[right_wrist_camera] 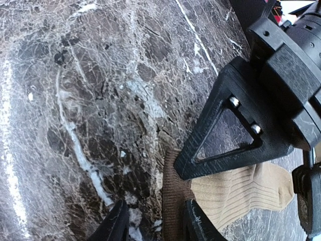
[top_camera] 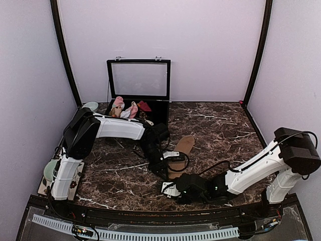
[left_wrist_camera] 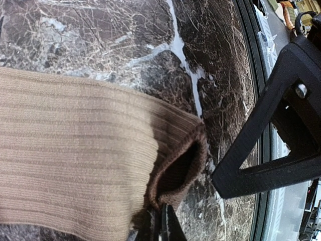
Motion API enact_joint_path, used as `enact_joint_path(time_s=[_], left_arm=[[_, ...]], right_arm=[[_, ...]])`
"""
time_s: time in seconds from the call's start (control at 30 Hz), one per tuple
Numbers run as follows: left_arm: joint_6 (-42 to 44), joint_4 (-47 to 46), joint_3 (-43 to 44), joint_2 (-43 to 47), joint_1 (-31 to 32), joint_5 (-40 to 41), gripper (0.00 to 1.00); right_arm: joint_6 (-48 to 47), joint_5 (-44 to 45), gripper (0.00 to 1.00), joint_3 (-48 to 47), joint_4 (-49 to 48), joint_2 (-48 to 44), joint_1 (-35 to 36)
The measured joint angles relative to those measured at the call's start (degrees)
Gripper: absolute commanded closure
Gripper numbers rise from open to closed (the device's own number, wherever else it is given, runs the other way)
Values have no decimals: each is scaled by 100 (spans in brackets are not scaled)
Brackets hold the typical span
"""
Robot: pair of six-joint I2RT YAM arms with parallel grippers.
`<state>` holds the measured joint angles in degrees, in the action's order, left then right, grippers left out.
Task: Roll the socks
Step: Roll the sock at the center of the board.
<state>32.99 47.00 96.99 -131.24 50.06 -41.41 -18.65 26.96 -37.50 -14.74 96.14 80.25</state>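
Note:
A ribbed tan sock (top_camera: 183,146) with a dark brown cuff lies flat on the marble table (top_camera: 220,125), cuff end towards the arms. In the left wrist view the sock (left_wrist_camera: 75,150) fills the left side and its cuff (left_wrist_camera: 175,170) gapes open. My left gripper (left_wrist_camera: 163,229) is shut on the cuff's lower edge; it shows in the top view (top_camera: 163,169). My right gripper (right_wrist_camera: 156,223) is open, low at the table, and the cuff (right_wrist_camera: 173,201) lies between its fingers, close to the right one. It sits just in front of the left gripper (top_camera: 162,188).
An open black case (top_camera: 139,80) stands at the back with pink-and-white bundles (top_camera: 125,108) and a dark red bundle (top_camera: 144,105) in it. Greenish plates sit at the left edge (top_camera: 49,170) and beside the case (top_camera: 91,105). The table's front rail (top_camera: 150,213) is close in front of the grippers.

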Motion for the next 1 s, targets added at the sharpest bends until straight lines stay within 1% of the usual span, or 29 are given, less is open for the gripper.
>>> enact_joint_path(time_s=[0.2, 0.37, 0.5, 0.57, 0.6, 0.67, 0.8, 0.87, 1.0], left_arm=[[0, 101, 72, -35, 9, 2, 100], [44, 190, 133, -70, 9, 0, 100], [118, 295, 186, -96, 11, -2, 100], [140, 345, 227, -116, 11, 0, 100], [149, 372, 245, -125, 9, 0, 97], [155, 420, 273, -138, 9, 0, 87], [142, 595, 396, -160, -28, -37, 71], [118, 634, 413, -153, -61, -90, 68], [42, 619, 374, -68, -286, -146, 64]], right_arm=[[-50, -107, 66, 42, -118, 96, -114], [205, -125, 70, 254, -448, 111, -232], [544, -151, 75, 374, -673, 127, -317], [710, -192, 81, 391, -717, 144, -356], [802, -229, 86, 398, -732, 149, -374], [1008, -310, 92, 417, -776, 173, -404], [1530, -481, 98, 337, -748, 262, -470], [1788, -503, 100, 199, -638, 337, -498], [2398, -590, 100, 35, -531, 452, -542]])
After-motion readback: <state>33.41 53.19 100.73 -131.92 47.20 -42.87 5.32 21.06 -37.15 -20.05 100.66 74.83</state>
